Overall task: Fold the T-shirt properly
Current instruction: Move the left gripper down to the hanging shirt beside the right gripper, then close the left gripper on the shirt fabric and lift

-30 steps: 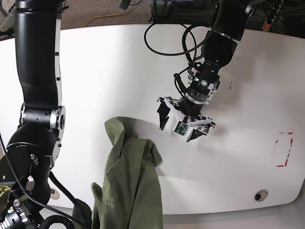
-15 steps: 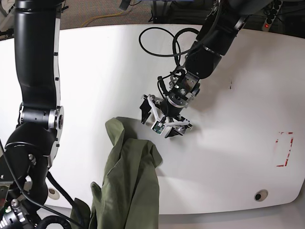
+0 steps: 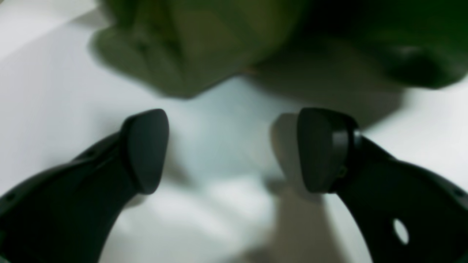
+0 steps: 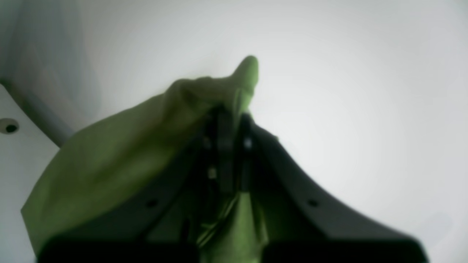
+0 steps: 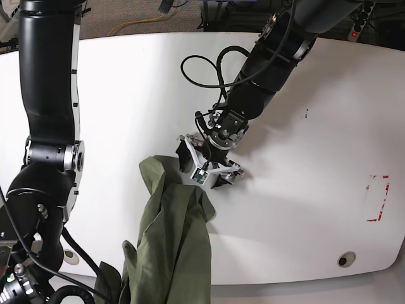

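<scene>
The olive-green T-shirt (image 5: 172, 234) hangs in a long bunched strip from my raised right gripper, its lower end at the white table (image 5: 126, 95). My left gripper (image 5: 206, 170) is open and low over the table, right at the shirt's lower right edge. In the left wrist view its fingers (image 3: 146, 149) stand wide apart with bare table between them and the T-shirt (image 3: 197, 47) just ahead. In the right wrist view my right gripper (image 4: 228, 117) is shut on a fold of the T-shirt (image 4: 109, 157). That gripper itself does not show in the base view.
The right arm's black column (image 5: 47, 95) stands along the table's left side. A black cable loop (image 5: 202, 63) lies behind the left arm. A red tape mark (image 5: 378, 198) and a small round hole (image 5: 343, 259) are at the right.
My left arm has swung left across the table, bringing the open gripper from the table's middle to the shirt's lower edge. The T-shirt has barely shifted.
</scene>
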`<action>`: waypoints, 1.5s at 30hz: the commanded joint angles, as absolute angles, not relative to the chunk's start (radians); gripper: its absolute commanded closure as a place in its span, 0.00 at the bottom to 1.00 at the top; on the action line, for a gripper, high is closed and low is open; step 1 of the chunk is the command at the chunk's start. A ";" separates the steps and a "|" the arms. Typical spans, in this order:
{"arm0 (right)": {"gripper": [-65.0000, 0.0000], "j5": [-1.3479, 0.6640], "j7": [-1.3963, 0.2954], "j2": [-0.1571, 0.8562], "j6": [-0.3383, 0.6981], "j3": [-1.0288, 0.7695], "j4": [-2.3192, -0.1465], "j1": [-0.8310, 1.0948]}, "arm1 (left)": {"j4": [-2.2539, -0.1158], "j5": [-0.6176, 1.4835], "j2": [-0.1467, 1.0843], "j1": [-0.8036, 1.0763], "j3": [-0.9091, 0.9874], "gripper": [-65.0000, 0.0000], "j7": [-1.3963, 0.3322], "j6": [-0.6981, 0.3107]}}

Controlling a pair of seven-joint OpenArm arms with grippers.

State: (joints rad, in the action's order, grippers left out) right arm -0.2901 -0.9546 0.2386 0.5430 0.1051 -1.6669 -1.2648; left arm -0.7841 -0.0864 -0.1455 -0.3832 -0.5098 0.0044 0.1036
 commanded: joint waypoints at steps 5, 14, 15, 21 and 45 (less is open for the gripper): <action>1.00 -0.288 -0.923 0.243 0.530 0.101 -1.675 -1.285 | -0.791 -0.088 -0.157 -0.446 -0.512 0.22 0.084 0.206; 1.00 -0.288 -0.923 0.243 0.530 0.101 -1.675 -1.276 | -0.723 -0.084 -0.157 -0.475 -0.515 0.22 0.093 0.206; 1.00 -0.288 -0.923 0.243 0.530 0.101 -1.675 -1.273 | -0.697 -0.084 -0.157 -0.483 -0.515 0.22 0.105 0.206; 1.00 -0.288 -0.921 0.243 0.530 0.101 -1.675 -1.273 | -0.624 -0.082 -0.157 -0.512 -0.605 0.22 0.188 0.206; 1.00 -0.288 -0.921 0.242 0.530 0.102 -1.675 -1.282 | -0.615 -0.081 -0.157 -0.547 -0.668 0.98 0.188 0.165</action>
State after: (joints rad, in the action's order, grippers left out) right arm -0.2924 -0.9543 0.2405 0.5426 0.1066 -1.6669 -1.2423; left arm -0.6018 -0.0780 -0.1459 -0.5079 -0.6704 0.1654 0.1566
